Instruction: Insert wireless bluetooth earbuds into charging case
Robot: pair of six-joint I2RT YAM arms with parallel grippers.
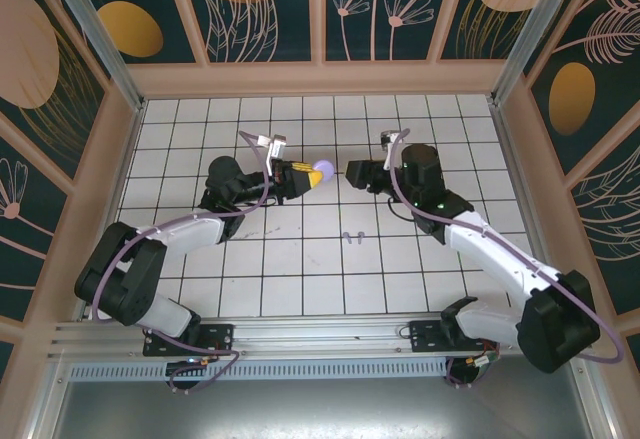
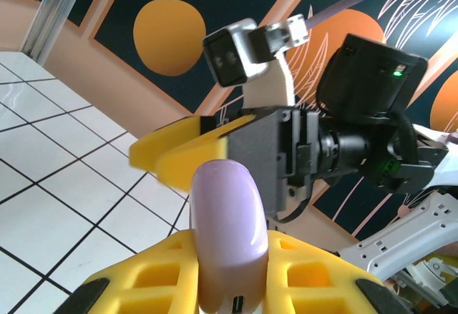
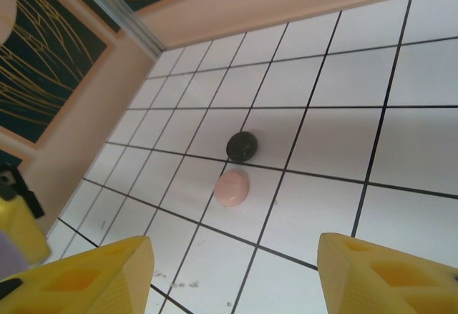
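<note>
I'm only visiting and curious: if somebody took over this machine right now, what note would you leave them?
The left gripper is shut on the lavender case, which it holds off the table. The case looks closed.
The right gripper is open and empty, facing the case from close by.
On the table: two tiny specks, probably earbuds, between the arms. A black rounded item and a pale pink rounded item, likely cases, lie close together.
Done: case lifted.
Left: open it and seat the earbuds.
</note>
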